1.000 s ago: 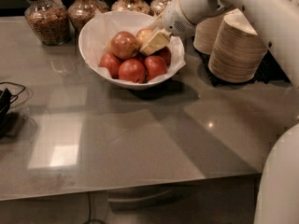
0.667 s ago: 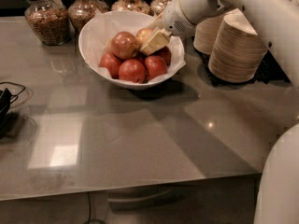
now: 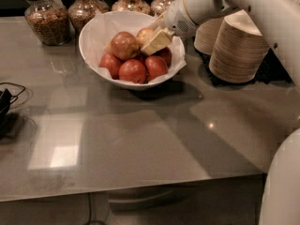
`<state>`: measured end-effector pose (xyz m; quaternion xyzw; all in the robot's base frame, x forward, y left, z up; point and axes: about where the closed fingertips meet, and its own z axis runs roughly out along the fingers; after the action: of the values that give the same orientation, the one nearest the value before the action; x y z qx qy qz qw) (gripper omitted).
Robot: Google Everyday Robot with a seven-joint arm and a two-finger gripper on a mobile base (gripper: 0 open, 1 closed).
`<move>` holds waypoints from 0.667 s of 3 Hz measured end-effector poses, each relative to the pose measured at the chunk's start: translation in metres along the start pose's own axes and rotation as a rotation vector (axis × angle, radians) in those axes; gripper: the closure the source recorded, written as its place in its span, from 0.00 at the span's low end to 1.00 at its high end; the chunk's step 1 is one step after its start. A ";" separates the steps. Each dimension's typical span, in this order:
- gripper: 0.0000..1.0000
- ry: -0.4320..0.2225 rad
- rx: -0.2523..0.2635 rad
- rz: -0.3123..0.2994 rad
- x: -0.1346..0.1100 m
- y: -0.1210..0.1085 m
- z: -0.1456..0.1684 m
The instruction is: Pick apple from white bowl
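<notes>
The white bowl [image 3: 95, 31] stands at the back of the grey table and holds several apples. The palest apple [image 3: 143, 32], yellowish-tan, lies at the bowl's back right, above the darker red apples [image 3: 132, 71]. A larger tan-pink apple [image 3: 124, 45] lies to its left. My gripper [image 3: 153, 37] reaches into the bowl from the right, with its cream tip against the pale apple and partly covering it. The white arm [image 3: 243, 3] runs off to the upper right.
Several glass jars of nuts [image 3: 44, 20] line the back edge behind the bowl. Two stacks of tan paper bowls [image 3: 239, 50] stand right of the bowl, under the arm. A black cable [image 3: 7, 102] lies at the left edge. The table's front edge [image 3: 140, 184] is near.
</notes>
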<state>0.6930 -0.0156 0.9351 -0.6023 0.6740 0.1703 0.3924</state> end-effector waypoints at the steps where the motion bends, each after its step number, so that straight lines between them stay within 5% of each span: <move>1: 1.00 -0.118 0.003 -0.020 -0.025 0.006 -0.027; 2: 1.00 -0.222 0.008 -0.032 -0.048 0.021 -0.062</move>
<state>0.6509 -0.0225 1.0044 -0.5889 0.6174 0.2269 0.4695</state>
